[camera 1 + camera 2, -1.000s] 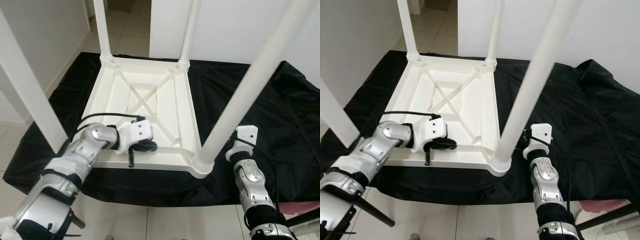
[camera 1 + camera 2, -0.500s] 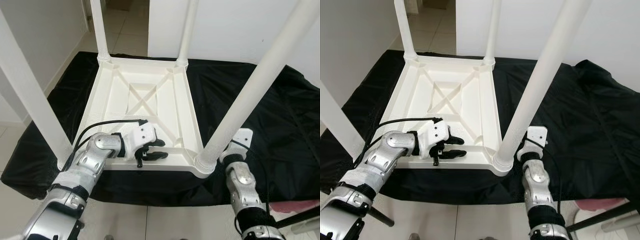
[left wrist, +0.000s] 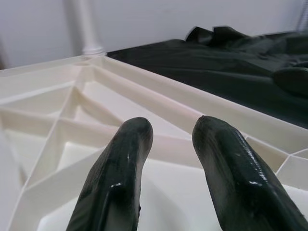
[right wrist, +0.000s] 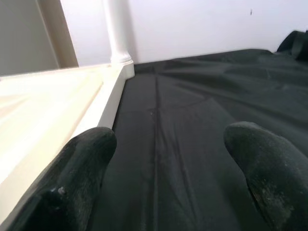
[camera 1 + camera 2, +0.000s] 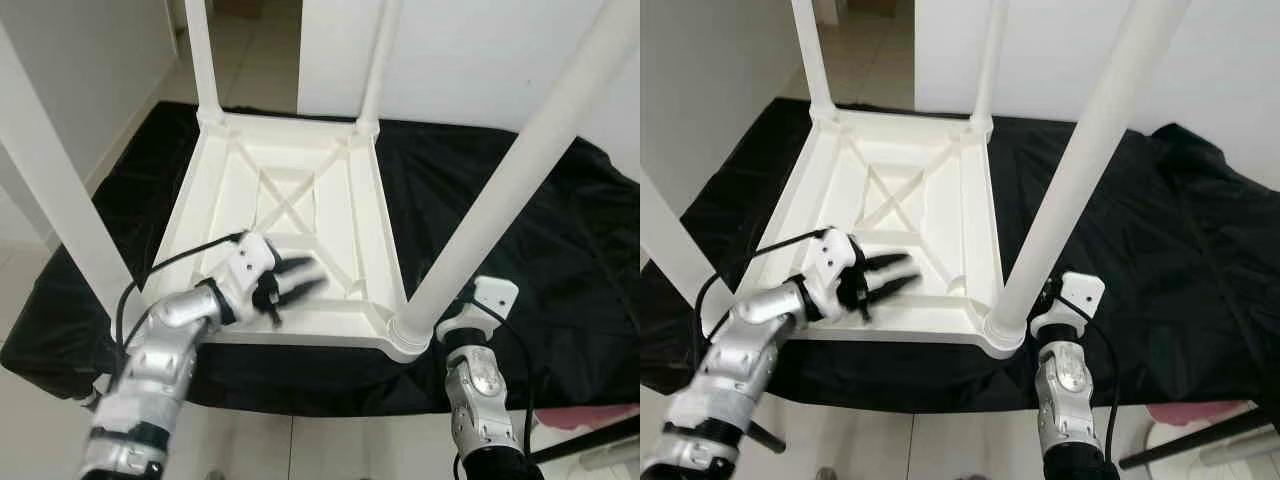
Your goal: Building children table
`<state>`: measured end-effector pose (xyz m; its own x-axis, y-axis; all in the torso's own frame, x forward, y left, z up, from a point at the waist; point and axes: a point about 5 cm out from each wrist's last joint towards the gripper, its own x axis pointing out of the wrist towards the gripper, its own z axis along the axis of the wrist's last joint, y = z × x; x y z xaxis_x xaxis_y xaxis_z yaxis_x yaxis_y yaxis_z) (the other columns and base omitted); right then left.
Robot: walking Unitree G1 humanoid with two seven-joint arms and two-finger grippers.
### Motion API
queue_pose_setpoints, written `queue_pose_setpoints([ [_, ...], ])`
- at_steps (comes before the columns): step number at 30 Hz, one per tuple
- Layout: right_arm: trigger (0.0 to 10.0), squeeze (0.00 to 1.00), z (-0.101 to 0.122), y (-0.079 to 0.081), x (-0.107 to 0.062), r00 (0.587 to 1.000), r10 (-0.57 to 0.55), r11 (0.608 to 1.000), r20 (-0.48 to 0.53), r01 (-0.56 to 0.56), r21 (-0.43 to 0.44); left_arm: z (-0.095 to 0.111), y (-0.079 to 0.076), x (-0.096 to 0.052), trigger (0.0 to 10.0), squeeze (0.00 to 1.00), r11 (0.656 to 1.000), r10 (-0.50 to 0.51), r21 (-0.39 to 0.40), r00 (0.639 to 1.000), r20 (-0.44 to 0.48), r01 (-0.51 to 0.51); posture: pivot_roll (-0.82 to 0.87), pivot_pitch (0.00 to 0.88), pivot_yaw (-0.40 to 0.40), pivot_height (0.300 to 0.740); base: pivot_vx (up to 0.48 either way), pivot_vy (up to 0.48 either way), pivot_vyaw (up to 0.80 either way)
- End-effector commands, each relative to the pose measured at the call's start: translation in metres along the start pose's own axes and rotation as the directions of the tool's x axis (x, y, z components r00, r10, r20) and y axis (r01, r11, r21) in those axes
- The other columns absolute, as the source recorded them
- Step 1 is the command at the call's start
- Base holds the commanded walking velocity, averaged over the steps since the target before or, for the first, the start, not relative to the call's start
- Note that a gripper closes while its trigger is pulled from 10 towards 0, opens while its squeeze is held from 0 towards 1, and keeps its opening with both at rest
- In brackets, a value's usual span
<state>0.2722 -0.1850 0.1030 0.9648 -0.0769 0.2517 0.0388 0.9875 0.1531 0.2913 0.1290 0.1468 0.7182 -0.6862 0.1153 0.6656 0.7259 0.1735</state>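
A white plastic children's table (image 5: 290,195) lies upside down on a black cloth (image 5: 580,250), its four legs pointing up. My left gripper (image 5: 300,285) hovers over the near part of the ribbed underside, blurred, open, with nothing between its fingers (image 3: 120,163). The near right leg (image 5: 500,190) rises from its corner socket (image 5: 410,330). Just right of that socket is my right arm's white wrist block (image 5: 490,297). My right gripper (image 4: 168,159) stands wide open over the cloth, alongside the table's outer rim (image 4: 96,115).
The cloth covers a low platform with pale floor tiles (image 5: 300,450) in front and to the left. White walls (image 5: 460,50) stand behind. A pink object (image 5: 600,415) and a dark rod (image 5: 1180,440) sit at the lower right.
My left gripper has come off the table's near rim and swung up over the underside, its fingers now spread and blurred. The left elbow has dropped back. The right wrist has barely shifted.
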Motion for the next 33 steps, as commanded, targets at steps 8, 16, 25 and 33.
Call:
queue_pose_setpoints([
  [8,10.0,0.0,0.016,-0.028,-0.021,0.997,0.074,0.996,-0.007,-0.074,-0.049,-0.007,-0.004,-0.028,10.0,0.0,0.998,0.013,-0.058,0.999,-0.044,-0.015,0.03,0.014,-0.102,0.74,0.0,0.0,0.0],
  [16,10.0,0.0,0.022,-0.04,-0.044,0.951,0.286,0.956,-0.118,-0.291,-0.023,-0.001,-0.013,-0.042,10.0,0.0,0.999,0.018,-0.042,0.999,-0.049,-0.02,0.02,0.008,-0.084,0.74,0.0,0.0,0.0],
  [25,10.0,0.0,0.034,-0.073,-0.065,0.8,0.514,0.844,-0.308,-0.535,0.02,0.0,-0.015,-0.04,10.0,0.0,0.997,0.023,-0.073,0.995,-0.098,-0.031,0.0,0.0,-0.046,0.74,0.0,0.0,0.0],
  [33,10.0,0.0,0.042,-0.063,-0.068,0.597,0.7,0.674,-0.391,-0.734,0.085,-0.002,-0.02,-0.038,10.0,0.0,0.998,-0.006,-0.064,0.992,-0.125,-0.002,-0.01,0.002,-0.035,0.74,0.0,0.0,0.0],
])
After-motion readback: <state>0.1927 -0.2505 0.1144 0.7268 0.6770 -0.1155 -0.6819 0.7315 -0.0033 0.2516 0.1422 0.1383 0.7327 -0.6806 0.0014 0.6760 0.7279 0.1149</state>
